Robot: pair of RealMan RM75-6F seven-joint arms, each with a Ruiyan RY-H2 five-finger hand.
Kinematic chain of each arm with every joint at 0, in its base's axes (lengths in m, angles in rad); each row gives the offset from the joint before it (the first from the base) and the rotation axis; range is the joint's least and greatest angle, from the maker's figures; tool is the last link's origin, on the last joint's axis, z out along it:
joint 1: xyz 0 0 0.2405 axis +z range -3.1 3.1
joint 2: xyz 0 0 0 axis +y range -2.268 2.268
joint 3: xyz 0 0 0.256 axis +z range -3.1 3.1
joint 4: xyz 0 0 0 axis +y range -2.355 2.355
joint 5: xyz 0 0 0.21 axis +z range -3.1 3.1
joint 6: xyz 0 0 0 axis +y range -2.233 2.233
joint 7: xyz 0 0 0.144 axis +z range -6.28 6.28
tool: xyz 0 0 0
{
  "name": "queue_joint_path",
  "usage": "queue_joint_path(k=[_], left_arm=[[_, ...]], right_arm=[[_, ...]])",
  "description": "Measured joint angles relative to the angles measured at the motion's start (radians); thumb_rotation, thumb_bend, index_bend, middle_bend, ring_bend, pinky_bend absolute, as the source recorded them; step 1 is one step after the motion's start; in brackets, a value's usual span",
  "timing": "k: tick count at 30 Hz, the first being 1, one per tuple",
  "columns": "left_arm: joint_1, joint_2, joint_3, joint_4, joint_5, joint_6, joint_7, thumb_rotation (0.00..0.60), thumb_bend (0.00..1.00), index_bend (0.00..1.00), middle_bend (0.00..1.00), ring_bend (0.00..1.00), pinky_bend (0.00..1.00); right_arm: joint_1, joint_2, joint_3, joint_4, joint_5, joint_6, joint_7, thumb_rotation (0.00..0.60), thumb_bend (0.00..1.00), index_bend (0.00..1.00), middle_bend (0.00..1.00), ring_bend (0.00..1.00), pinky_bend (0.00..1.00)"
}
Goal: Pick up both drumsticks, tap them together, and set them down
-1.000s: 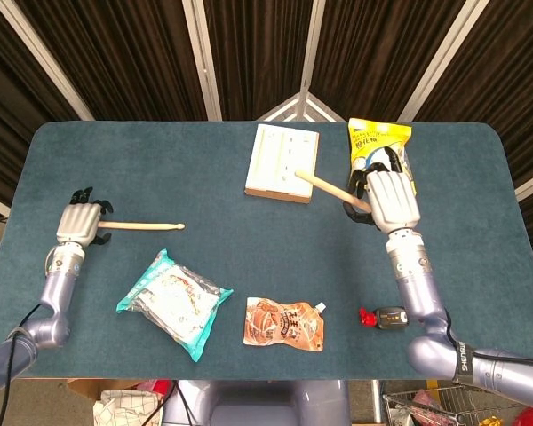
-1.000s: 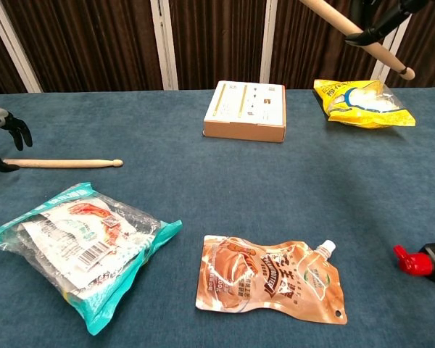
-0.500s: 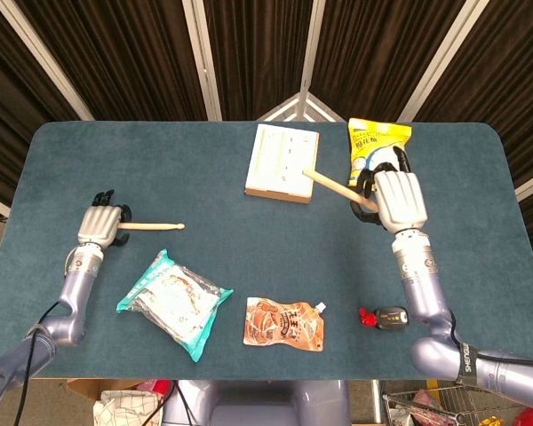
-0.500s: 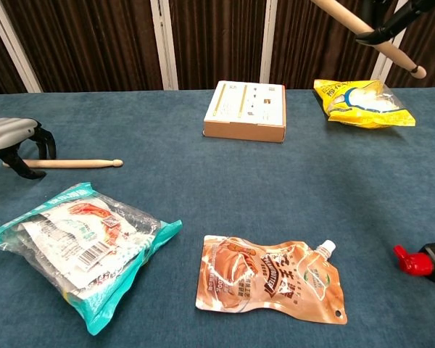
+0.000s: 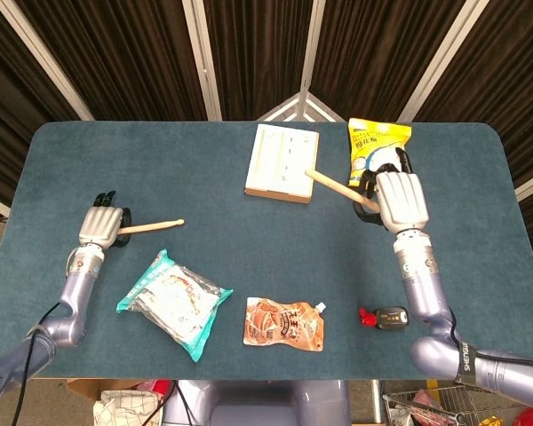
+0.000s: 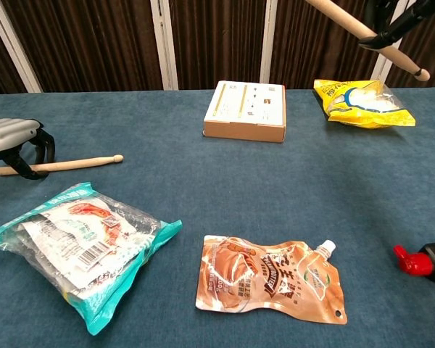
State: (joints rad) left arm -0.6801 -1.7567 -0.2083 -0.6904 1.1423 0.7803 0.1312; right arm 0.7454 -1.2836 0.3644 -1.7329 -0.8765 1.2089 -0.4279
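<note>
One wooden drumstick (image 5: 153,226) (image 6: 72,164) lies slightly tilted at the table's left, its tip pointing right and resting on the cloth. My left hand (image 5: 101,226) (image 6: 13,139) sits over its butt end, and its fingers (image 6: 30,154) curl around the shaft; the butt sticks out beyond them. The second drumstick (image 5: 333,185) (image 6: 351,24) is held in the air by my right hand (image 5: 400,200), which grips it near the tip. Its butt end points toward the white box. In the chest view only the dark fingers (image 6: 391,22) of the right hand show at the top edge.
A white box (image 5: 282,161) (image 6: 246,110) stands at the back centre, with a yellow snack bag (image 5: 379,142) (image 6: 362,103) to its right. Near the front lie a teal-edged packet (image 5: 173,302) (image 6: 80,243), an orange pouch (image 5: 284,322) (image 6: 272,279) and a small red-capped black object (image 5: 382,317) (image 6: 420,262).
My left hand moved right onto the stick's butt and closed around it; that stick has turned a little, butt end nearer the front. The right hand and its stick shifted slightly right.
</note>
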Motion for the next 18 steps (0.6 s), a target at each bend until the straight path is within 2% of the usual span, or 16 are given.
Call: queue_joint_path(k=[7,18], left_arm=[[0.002,0.007,0.0,-0.016,-0.008,-0.001,0.032,0.6,0.42,0.51,0.53,0.04,0.0],[0.0,0.005,0.0,-0.032,0.0,0.033,0.064,0.6,0.44,0.58,0.55,0.06,0.0]], right_arm=[[0.003,-0.006,-0.003,0.006,0.005,0.007,-0.014,0.6,0.4,0.73,0.62,0.34,0.0],[0.005,-0.015,-0.006,0.017,0.008,0.012,-0.022,0.6,0.41,0.73,0.63,0.34,0.0]])
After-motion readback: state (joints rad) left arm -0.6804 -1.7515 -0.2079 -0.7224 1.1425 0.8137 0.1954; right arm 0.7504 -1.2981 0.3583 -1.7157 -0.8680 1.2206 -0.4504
